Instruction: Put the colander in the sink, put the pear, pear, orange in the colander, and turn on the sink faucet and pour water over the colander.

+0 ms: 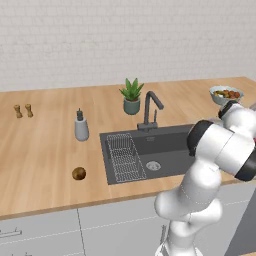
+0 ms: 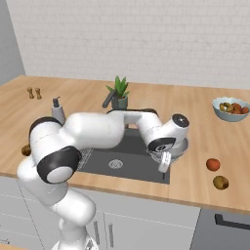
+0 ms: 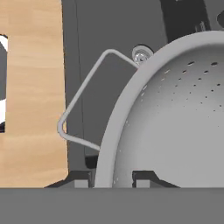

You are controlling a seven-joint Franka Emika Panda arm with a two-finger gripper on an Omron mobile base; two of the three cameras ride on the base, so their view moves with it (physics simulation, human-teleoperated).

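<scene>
Hand view: hand (image 3: 113,181) clamped on colander (image 3: 175,118) rim above sink (image 3: 113,26), counter (image 3: 30,87) beside.

Light wooden countertop (image 1: 45,150), white brick wall (image 1: 100,35), small potted green succulent (image 1: 132,96), grey soap dispenser bottle (image 1: 81,126), two small brown shakers (image 1: 23,110), rectangular wire rack (image 1: 124,157), pale blue-grey bowl of fruit (image 2: 230,109), grey cabinet fronts (image 1: 100,230)
</scene>
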